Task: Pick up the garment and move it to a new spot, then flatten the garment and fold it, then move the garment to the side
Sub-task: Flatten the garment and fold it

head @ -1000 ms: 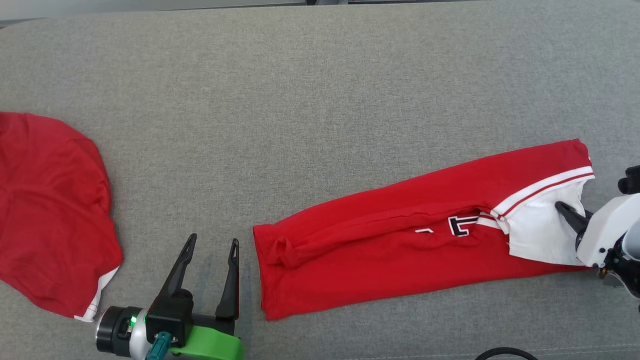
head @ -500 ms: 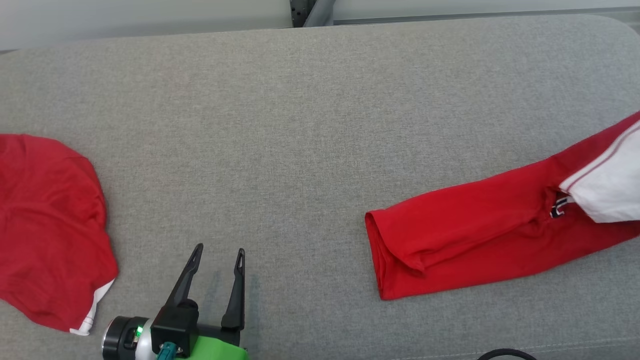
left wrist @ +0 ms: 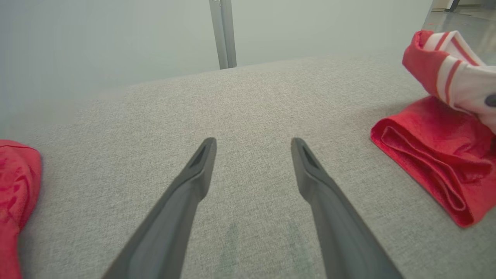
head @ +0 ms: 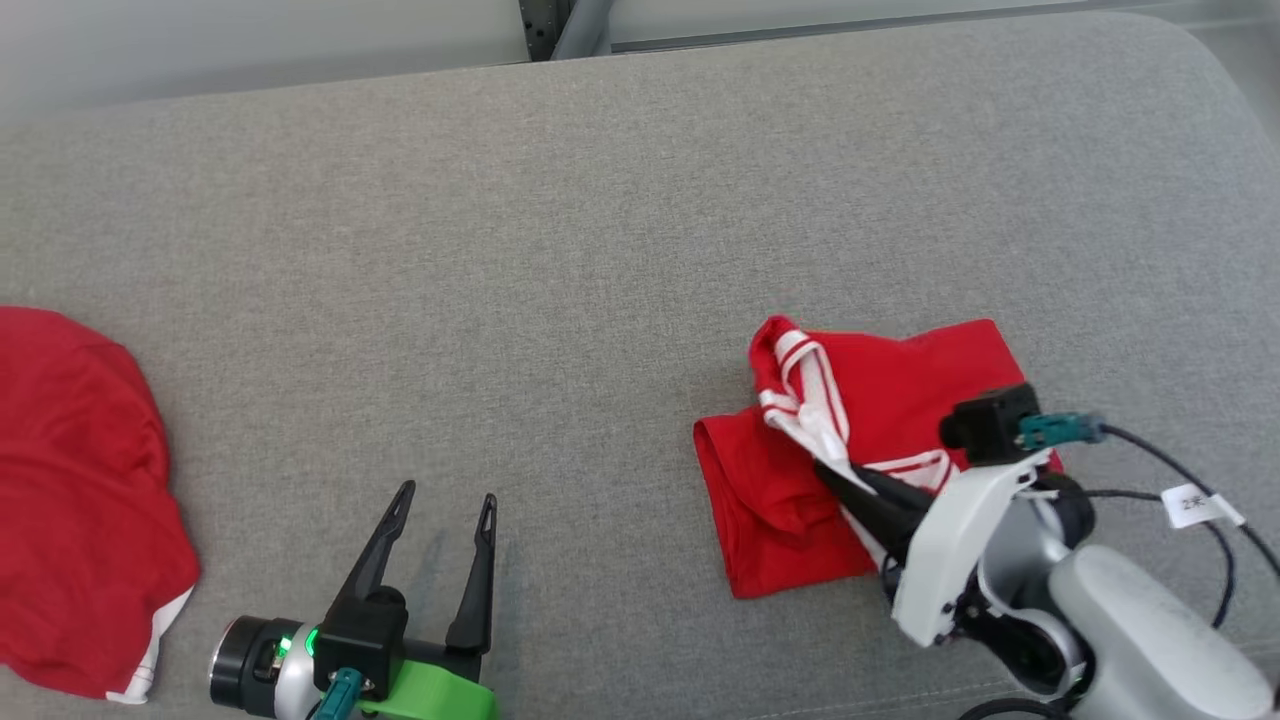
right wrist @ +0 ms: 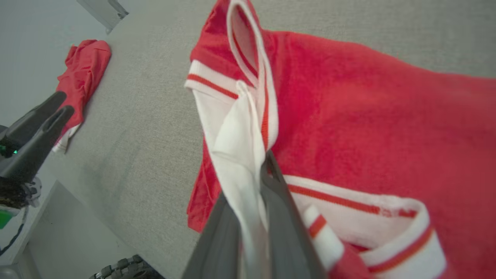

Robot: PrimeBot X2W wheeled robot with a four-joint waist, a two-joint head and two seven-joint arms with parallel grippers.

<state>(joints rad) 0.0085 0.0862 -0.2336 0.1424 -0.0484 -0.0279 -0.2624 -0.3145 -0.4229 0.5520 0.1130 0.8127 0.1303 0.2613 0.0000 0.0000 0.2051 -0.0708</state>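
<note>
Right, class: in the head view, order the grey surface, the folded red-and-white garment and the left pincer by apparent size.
1. grey surface
2. folded red-and-white garment, partly hidden by the right arm
3. left pincer, smallest

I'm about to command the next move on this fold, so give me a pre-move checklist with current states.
1. Right jaws shut on the garment's white trim: ok.
2. Held trim laid flat: not ok, it is lifted and bunched.
3. Garment's red body resting on the grey cushion: ok.
4. Left jaws open, apart from the garment: ok.
5. Other red cloth far off to the left: ok.
6. Lower layers lined up: cannot tell.
</note>
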